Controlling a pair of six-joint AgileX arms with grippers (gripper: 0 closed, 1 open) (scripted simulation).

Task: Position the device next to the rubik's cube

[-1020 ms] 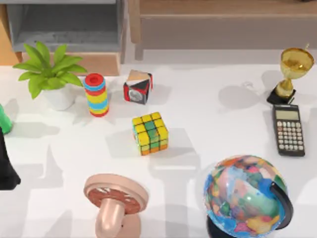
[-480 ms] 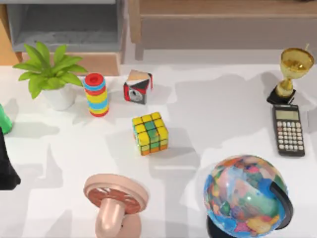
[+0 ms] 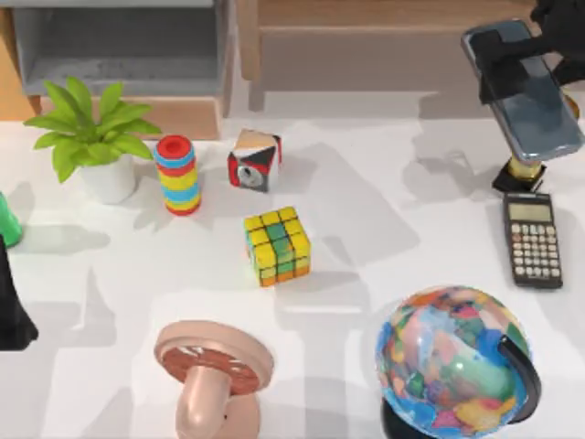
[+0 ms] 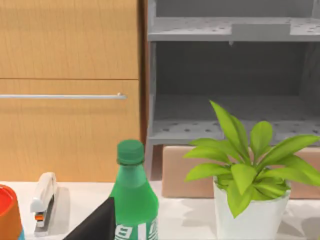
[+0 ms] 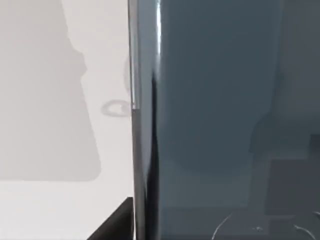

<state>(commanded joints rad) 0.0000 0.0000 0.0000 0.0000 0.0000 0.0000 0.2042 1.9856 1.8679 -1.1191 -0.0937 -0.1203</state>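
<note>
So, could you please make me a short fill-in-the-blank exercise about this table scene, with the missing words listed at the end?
1. The right gripper holds the phone in the air, above the gold ____.
2. The calculator lies on the ____ side of the table.
3. The Rubik's cube sits between the red, black and tan cube and the pink ____.
4. The left arm stays parked at the table's ____ edge.

Missing words: trophy; right; fan; left
</note>
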